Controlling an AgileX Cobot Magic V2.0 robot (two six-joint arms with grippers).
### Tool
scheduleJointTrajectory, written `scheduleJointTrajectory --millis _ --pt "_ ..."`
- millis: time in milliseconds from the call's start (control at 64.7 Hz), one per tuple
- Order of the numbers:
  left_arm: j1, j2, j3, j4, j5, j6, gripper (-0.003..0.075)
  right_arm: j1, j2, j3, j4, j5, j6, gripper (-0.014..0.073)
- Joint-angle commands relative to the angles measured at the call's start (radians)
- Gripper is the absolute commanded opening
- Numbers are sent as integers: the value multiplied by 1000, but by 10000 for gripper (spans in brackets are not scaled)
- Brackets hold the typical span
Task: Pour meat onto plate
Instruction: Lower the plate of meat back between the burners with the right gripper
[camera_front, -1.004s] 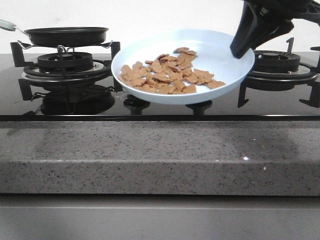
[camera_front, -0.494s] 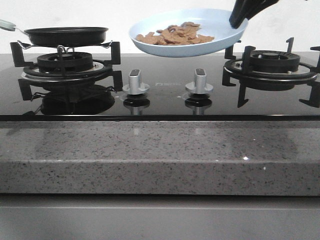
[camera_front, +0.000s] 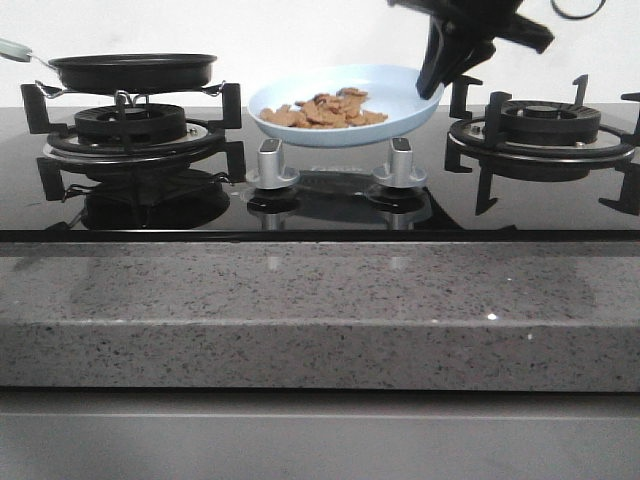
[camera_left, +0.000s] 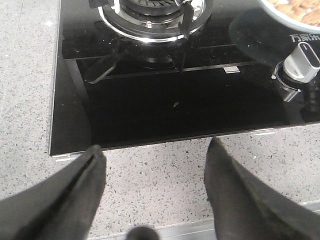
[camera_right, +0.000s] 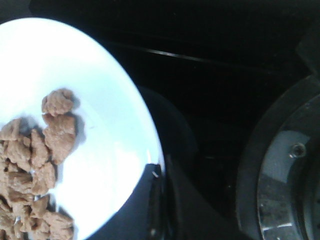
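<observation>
Front view, widest first: speckled grey counter (camera_front: 300, 310) across the foreground, carrying the black glass hob (camera_front: 320, 205). Left burner (camera_front: 130, 125) topped by the black frying pan (camera_front: 133, 70); right burner (camera_front: 540, 125) bare. Between them, the pale-blue plate (camera_front: 395, 95), down now from its raised position of half a second ago, still in the air over the glass behind the two silver knobs (camera_front: 271, 163). A second ago held nearer the camera and tilted; level now and further back. Looks like a set-down under way rather than a pour.

Right pincer (camera_front: 440, 72) clamped on the plate's right rim, dark fingers (camera_right: 160, 200) straddling the edge in the right wrist view. Left pincer (camera_left: 150, 190) with fingers spread wide, holding nothing, hovering over the counter edge in front of the left burner, well apart from pan and plate.

Smallest last: the meat (camera_front: 325, 110), a heap of thin brown-orange pieces lying on the left half of the plate, none visible on hob or counter; pan contents hidden by its wall at this angle. Judged from this: meat already on the plate, so the pouring itself seems finished, with lowering the plate and release of the rim left. Risk worth noting: a plate set down against the knobs could rock once let go.
</observation>
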Motion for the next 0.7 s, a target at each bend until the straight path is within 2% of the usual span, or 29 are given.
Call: scheduleJointTrajectory --millis 0,108,185,263,386,448,680 --pt "-5 -2 -28 -10 -72 -11 428 -4 -43 -42 43 -29 -6 -56" --pt "-5 -2 -28 -10 -75 -11 428 -4 -25 -42 43 -20 -6 -44" --pt "-5 -2 -28 -10 -75 -11 428 -4 -10 -42 44 -10 0 8" --pt "-5 -2 -28 -10 -75 -11 428 -4 -3 -42 44 3 5 106" --pt "-5 -2 -28 -10 -75 -11 428 -4 -2 -43 44 1 5 342" --pt "-5 -2 -28 -10 -75 -11 428 -4 -6 -44 44 -6 4 409" --pt "-5 -2 -28 -10 -80 -11 428 1 -92 -44 42 -7 -16 428"
